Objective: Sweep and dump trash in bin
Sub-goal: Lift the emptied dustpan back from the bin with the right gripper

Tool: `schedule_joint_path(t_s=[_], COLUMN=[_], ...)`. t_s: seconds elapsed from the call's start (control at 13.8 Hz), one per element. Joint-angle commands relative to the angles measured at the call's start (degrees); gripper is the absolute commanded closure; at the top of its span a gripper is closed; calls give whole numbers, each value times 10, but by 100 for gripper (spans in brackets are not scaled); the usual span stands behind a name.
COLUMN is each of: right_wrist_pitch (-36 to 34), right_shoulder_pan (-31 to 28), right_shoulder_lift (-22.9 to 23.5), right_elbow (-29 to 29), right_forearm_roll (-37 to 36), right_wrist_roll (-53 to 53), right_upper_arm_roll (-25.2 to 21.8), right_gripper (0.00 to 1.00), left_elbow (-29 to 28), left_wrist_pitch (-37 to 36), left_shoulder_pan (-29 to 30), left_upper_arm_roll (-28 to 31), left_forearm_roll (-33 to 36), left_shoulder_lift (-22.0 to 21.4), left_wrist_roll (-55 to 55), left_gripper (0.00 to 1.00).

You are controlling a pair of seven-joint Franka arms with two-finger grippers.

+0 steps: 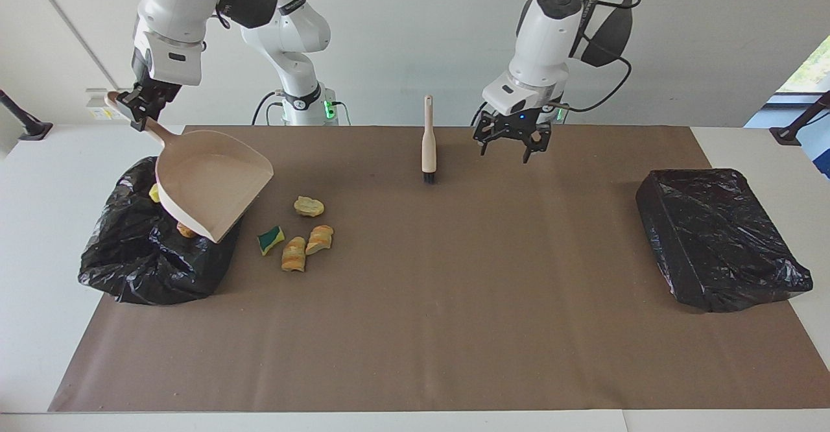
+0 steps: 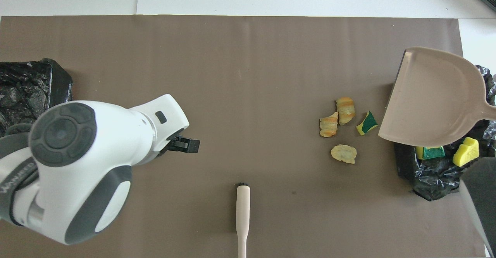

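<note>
Gripping the handle of the pink dustpan (image 1: 211, 182), the right gripper (image 1: 144, 102) hung over the right arm's end of the table, fingers clamped on the handle's end. The pan tilted down from that grip, its wide lip above the rim of the black-lined bin (image 1: 139, 270) there. In that bin lay a yellow sponge scrap (image 2: 466, 152) and a green-and-yellow sponge piece (image 2: 429, 152); a tan chunk (image 1: 185, 229) showed at the pan's lower edge, though whether it touched the pan was hard to tell. On the brown mat (image 1: 454, 328), just beside the bin toward the table's middle, rested more trash (four pieces): a green-and-yellow sponge bit (image 1: 270, 239), two striped bread-like chunks (image 1: 305, 246) touching each other, and a pale round chunk (image 1: 308, 206) nearer to the robots. The left gripper (image 1: 512, 143) hovered over the mat with fingers spread and nothing between them. Apart from it, the brush (image 1: 428, 143) lay with its handle toward the robots, bristles on the mat. A second black-lined bin (image 1: 720, 237) sat at the left arm's end.
</note>
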Motion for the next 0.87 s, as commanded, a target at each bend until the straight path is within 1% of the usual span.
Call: schedule_joint_path(t_s=[0.0, 0.15, 0.29, 0.44, 0.51, 0.65, 0.8], right_wrist_pitch=[-20, -21, -18, -12, -12, 4, 50], right_shoulder_pan=[24, 67, 101, 136, 149, 191, 223], right_shoulder_lift=[27, 51, 79, 112, 134, 191, 245], right_elbow=[14, 19, 26, 41, 59, 81, 109], right_forearm_roll=[51, 78, 125, 155, 171, 203, 240], right_wrist_roll=[105, 199, 302, 400, 453, 578, 681], right_upper_arm_roll=[13, 16, 16, 16, 16, 16, 16], right_gripper=[100, 100, 100, 100, 100, 100, 100], left_elbow=[109, 160, 182, 236, 256, 290, 304], left_wrist_pitch=[-79, -102, -130, -178, -203, -243, -271], left_shoulder_pan=[53, 100, 121, 140, 153, 158, 158], left_upper_arm_roll=[-10, -10, -5, -5, -3, 0, 1], left_forearm_roll=[10, 29, 33, 32, 31, 31, 32], left_shoulder_lift=[41, 42, 35, 41, 46, 53, 52], left_wrist_roll=[56, 93, 134, 167, 170, 185, 193], left_gripper=[0, 0, 0, 0, 0, 0, 0])
